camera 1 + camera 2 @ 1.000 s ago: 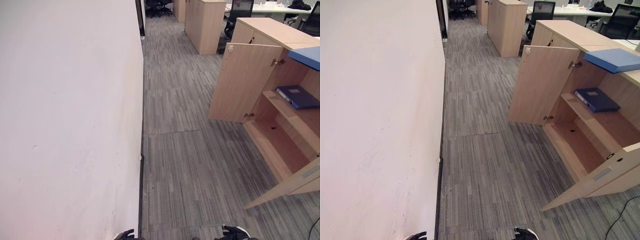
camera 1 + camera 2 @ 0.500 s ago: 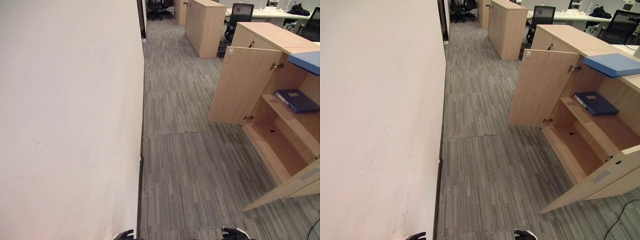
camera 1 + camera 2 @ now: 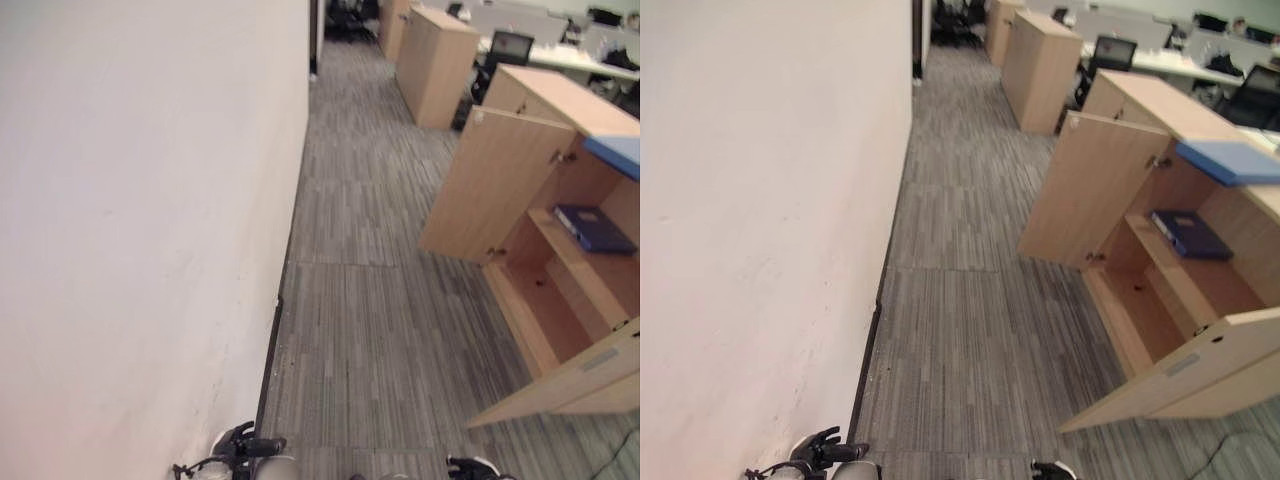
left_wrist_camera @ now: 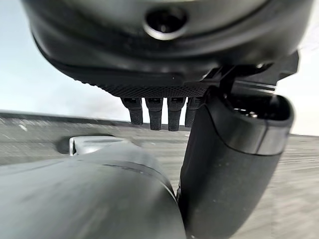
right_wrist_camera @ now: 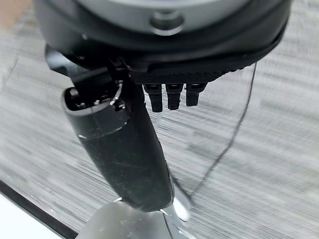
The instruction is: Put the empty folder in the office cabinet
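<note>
Cabinet (image 3: 1160,260) sits around 2 o'clock from the robot, both doors swung wide, so the inside is easy to reach. My guess is it's been left open as the drop-off spot. On its middle shelf (image 3: 1185,270) there's one dark blue binder (image 3: 1190,234) lying flat; the bottom compartment (image 3: 1145,310) looks bare. A lighter blue folder (image 3: 1232,160) lies flat on the cabinet's top, out at about 2 o'clock too. I'd take that as the task's folder, though I can't tell if it's empty.

Neither hand has anything. The left hand (image 4: 164,112) hangs low at about 7 o'clock, close by the white wall (image 3: 140,220), with its fingers straight and relaxed and grey carpet (image 3: 370,330) past them. The right hand (image 5: 169,97) is down at roughly 5 o'clock, also loose and straight over carpet. Makes sense for arms at the sides while the robot isn't near the cabinet.

Seems like nothing has been picked up yet, so it needs to turn toward the cabinet and close in first.
</note>
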`<state>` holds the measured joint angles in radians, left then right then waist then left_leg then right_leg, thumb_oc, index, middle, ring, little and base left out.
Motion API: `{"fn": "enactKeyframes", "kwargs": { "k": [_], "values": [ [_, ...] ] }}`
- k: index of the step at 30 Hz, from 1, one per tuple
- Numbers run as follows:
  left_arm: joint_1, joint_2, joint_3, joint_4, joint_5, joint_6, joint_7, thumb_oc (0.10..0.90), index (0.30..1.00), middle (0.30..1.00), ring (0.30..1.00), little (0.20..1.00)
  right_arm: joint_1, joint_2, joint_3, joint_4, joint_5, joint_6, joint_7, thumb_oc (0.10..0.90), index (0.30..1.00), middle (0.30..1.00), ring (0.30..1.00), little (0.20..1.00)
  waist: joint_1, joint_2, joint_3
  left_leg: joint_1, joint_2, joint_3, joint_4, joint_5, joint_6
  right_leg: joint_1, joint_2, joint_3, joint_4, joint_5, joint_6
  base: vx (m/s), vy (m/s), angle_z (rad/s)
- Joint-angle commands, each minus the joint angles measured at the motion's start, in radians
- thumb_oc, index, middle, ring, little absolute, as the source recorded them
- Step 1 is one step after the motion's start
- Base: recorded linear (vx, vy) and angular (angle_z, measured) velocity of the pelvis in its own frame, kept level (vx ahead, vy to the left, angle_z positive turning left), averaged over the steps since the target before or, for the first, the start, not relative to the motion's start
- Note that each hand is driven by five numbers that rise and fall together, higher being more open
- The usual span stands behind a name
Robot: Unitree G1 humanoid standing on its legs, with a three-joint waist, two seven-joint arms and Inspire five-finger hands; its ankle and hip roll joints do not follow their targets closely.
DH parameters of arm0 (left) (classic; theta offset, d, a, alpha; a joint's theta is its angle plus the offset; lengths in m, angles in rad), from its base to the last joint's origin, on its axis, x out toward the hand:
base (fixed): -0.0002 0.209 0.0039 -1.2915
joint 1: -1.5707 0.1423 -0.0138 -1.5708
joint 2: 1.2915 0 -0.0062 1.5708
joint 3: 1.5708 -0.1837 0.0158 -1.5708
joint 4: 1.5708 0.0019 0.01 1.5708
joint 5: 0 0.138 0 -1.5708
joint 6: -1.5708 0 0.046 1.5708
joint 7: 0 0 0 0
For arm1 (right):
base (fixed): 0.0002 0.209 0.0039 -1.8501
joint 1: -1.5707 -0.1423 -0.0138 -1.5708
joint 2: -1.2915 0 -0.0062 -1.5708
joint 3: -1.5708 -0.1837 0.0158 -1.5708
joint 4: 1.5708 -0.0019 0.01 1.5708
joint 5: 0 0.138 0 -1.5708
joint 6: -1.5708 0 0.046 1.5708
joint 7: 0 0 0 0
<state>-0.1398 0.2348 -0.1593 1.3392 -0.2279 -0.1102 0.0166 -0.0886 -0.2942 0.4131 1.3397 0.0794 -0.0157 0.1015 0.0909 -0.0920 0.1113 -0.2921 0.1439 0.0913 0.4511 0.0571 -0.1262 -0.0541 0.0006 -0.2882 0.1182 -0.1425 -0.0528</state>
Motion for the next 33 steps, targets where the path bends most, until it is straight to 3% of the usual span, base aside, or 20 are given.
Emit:
{"fn": "enactKeyframes", "kwargs": {
  "k": [1,2,3,4,6,8,9,11,12,17,21,22,24,25,27,28,29,30,32,33],
  "values": [
    [0.105,0.023,-0.044,0.041,0.071,0.040,0.010,0.800,0.900,0.900,0.900,0.900,0.040,-0.021,-0.005,-0.038,-0.034,0.011,0.016,0.800,0.900,0.900,0.900,0.900,0.008,0.008,0.034,-0.024,-0.044,0.034,-0.180,0.038,0.068,0.254,-0.024,-0.009,-0.167,0.021,0.074,0.31,0.169,-0.34],
    [0.113,0.027,-0.045,0.043,0.077,0.040,0.008,0.800,0.900,0.900,0.900,0.900,0.045,-0.022,-0.007,-0.035,-0.037,0.008,0.015,0.800,0.900,0.900,0.900,0.900,0.010,0.019,0.031,-0.028,-0.042,0.044,-0.283,0.087,0.053,0.271,-0.018,-0.008,-0.171,0.015,0.079,0.22,0.120,0.02],
    [0.113,0.027,-0.045,0.043,0.078,0.040,0.008,0.800,0.900,0.900,0.900,0.900,0.045,-0.022,-0.007,-0.035,-0.037,0.008,0.015,0.800,0.900,0.900,0.900,0.900,0.010,0.018,0.032,-0.023,-0.044,0.045,-0.288,0.090,0.053,0.273,-0.020,-0.007,-0.171,0.015,0.079,0.36,0.175,0.93],
    [0.119,0.031,-0.041,0.047,0.084,0.042,0.002,0.800,0.900,0.900,0.900,0.900,0.050,-0.027,-0.015,-0.027,-0.046,0.006,0.018,0.800,0.900,0.900,0.900,0.900,0.010,0.035,0.027,-0.021,-0.033,0.070,-0.465,0.132,0.033,0.311,-0.019,-0.001,-0.175,-0.006,0.091,0.22,0.128,0.75],
    [0.125,0.036,-0.029,0.052,0.087,0.042,-0.003,0.800,0.900,0.900,0.900,0.900,0.048,-0.028,-0.026,-0.010,-0.053,0.007,0.020,0.800,0.900,0.900,0.900,0.900,0.012,0.041,0.027,-0.031,-0.019,0.113,-0.538,0.153,0.023,0.342,-0.027,0.005,-0.172,-0.023,0.108,0.35,0.186,0.13],
    [0.149,0.038,-0.003,0.064,0.084,0.041,-0.008,0.800,0.900,0.900,0.900,0.900,0.054,-0.025,-0.037,0.008,-0.066,0.010,0.030,0.800,0.900,0.900,0.900,0.900,0.017,0.053,-0.003,-0.020,-0.013,0.121,-0.538,0.152,0.026,0.352,-0.039,0.016,-0.164,-0.030,0.130,0.43,0.275,-0.39],
    [0.156,0.041,0.005,0.062,0.086,0.039,-0.009,0.800,0.900,0.900,0.900,0.900,0.056,-0.022,-0.038,0.014,-0.073,0.008,0.033,0.800,0.900,0.900,0.900,0.900,0.022,0.060,-0.020,-0.019,-0.013,0.129,-0.538,0.179,0.031,0.344,-0.046,0.022,-0.157,-0.023,0.137,0.35,0.266,-0.56],
    [0.162,0.046,0.012,0.063,0.089,0.039,-0.010,0.800,0.900,0.900,0.900,0.900,0.060,-0.018,-0.041,0.018,-0.077,0.010,0.034,0.800,0.900,0.900,0.900,0.900,0.026,0.058,-0.035,-0.009,-0.021,0.137,-0.538,0.185,0.034,0.342,-0.066,0.024,-0.154,-0.022,0.148,0.30,0.250,-0.87],
    [0.180,0.054,0.022,0.065,0.093,0.035,-0.013,0.800,0.900,0.900,0.900,0.900,0.064,-0.014,-0.045,0.019,-0.080,0.010,0.040,0.800,0.900,0.900,0.900,0.900,0.029,0.048,-0.059,0.014,-0.056,0.150,-0.538,0.168,0.054,0.335,-0.119,0.027,-0.133,0.014,0.182,0.49,0.425,-0.59],
    [0.198,0.072,0.031,0.067,0.097,0.034,-0.019,0.800,0.900,0.900,0.900,0.900,0.082,-0.014,-0.064,-0.008,-0.067,0.010,0.044,0.800,0.900,0.900,0.900,0.900,0.024,0.023,-0.096,0.086,-0.187,0.165,-0.538,0.087,0.125,0.304,-0.278,0.018,0.035,0.212,0.247,0.37,0.382,-0.04],
    [0.195,0.096,0.031,0.062,0.097,0.041,-0.019,0.800,0.900,0.900,0.900,0.900,0.079,-0.023,-0.084,-0.044,-0.033,0.011,0.042,0.800,0.900,0.900,0.900,0.900,0.008,0.027,-0.075,0.186,-0.289,0.137,-0.538,-0.012,0.186,0.212,-0.402,-0.002,0.347,0.390,0.255,0.27,0.339,0.47],
    [0.195,0.096,0.031,0.062,0.097,0.041,-0.019,0.800,0.900,0.900,0.900,0.900,0.079,-0.023,-0.084,-0.044,-0.033,0.012,0.042,0.800,0.900,0.900,0.900,0.900,0.008,0.026,-0.075,0.186,-0.291,0.138,-0.538,-0.012,0.187,0.211,-0.404,-0.001,0.349,0.390,0.256,0.15,0.234,0.37],
    [0.187,0.100,0.023,0.054,0.095,0.043,-0.021,0.800,0.900,0.900,0.900,0.900,0.075,-0.024,-0.083,-0.079,-0.020,0.006,0.034,0.800,0.900,0.900,0.900,0.900,-0.007,0.043,-0.044,0.251,-0.309,0.132,-0.538,-0.066,0.213,0.120,-0.470,-0.058,0.472,0.433,0.264,0.24,0.289,-0.10],
    [0.186,0.097,0.020,0.054,0.095,0.042,-0.020,0.800,0.900,0.900,0.900,0.900,0.072,-0.026,-0.083,-0.083,-0.018,0.003,0.032,0.800,0.900,0.900,0.900,0.900,-0.014,0.048,-0.036,0.268,-0.304,0.128,-0.538,-0.074,0.217,0.094,-0.469,-0.077,0.479,0.421,0.261,0.24,0.183,-0.04],
    [0.182,0.090,0.009,0.050,0.091,0.038,-0.019,0.800,0.900,0.900,0.900,0.900,0.062,-0.032,-0.085,-0.089,-0.017,-0.005,0.024,0.800,0.900,0.900,0.900,0.900,-0.033,0.077,-0.010,0.298,-0.278,0.112,-0.538,-0.078,0.216,0.008,-0.427,-0.108,0.490,0.316,0.229,0.14,0.033,0.03],
    [0.182,0.089,0.009,0.050,0.091,0.038,-0.019,0.800,0.900,0.900,0.900,0.900,0.061,-0.033,-0.085,-0.089,-0.017,-0.005,0.024,0.800,0.900,0.900,0.900,0.900,-0.033,0.078,-0.010,0.297,-0.276,0.112,-0.538,-0.078,0.214,0.006,-0.427,-0.108,0.492,0.313,0.226,0.14,-0.011,0.17],
    [0.183,0.084,0.005,0.049,0.095,0.038,-0.020,0.800,0.900,0.900,0.900,0.900,0.053,-0.034,-0.088,-0.092,-0.016,-0.006,0.020,0.800,0.900,0.900,0.900,0.900,-0.049,0.094,0.018,0.333,-0.261,0.108,-0.538,-0.087,0.214,-0.048,-0.396,-0.140,0.446,0.270,0.220,0.10,-0.033,0.15],
    [0.183,0.084,0.005,0.049,0.096,0.038,-0.020,0.800,0.900,0.900,0.900,0.900,0.052,-0.034,-0.088,-0.092,-0.016,-0.006,0.020,0.800,0.900,0.900,0.900,0.900,-0.049,0.096,0.020,0.335,-0.259,0.107,-0.538,-0.088,0.213,-0.045,-0.393,-0.141,0.443,0.270,0.219,0.19,-0.075,0.17],
    [0.186,0.078,0.009,0.053,0.100,0.041,-0.025,0.800,0.900,0.900,0.900,0.900,0.043,-0.031,-0.088,-0.092,-0.007,-0.004,0.018,0.800,0.900,0.900,0.900,0.900,-0.065,0.100,0.044,0.388,-0.237,0.111,-0.538,-0.116,0.199,-0.106,-0.331,-0.175,0.267,0.275,0.224,0.15,-0.104,0.08],
    [0.186,0.078,0.010,0.054,0.101,0.041,-0.025,0.800,0.900,0.900,0.900,0.900,0.043,-0.031,-0.088,-0.092,-0.006,-0.004,0.018,0.800,0.900,0.900,0.900,0.900,-0.065,0.104,0.045,0.389,-0.232,0.111,-0.538,-0.117,0.197,-0.100,-0.324,-0.178,0.257,0.279,0.222,0.20,-0.182,-0.09]
  ]
}}
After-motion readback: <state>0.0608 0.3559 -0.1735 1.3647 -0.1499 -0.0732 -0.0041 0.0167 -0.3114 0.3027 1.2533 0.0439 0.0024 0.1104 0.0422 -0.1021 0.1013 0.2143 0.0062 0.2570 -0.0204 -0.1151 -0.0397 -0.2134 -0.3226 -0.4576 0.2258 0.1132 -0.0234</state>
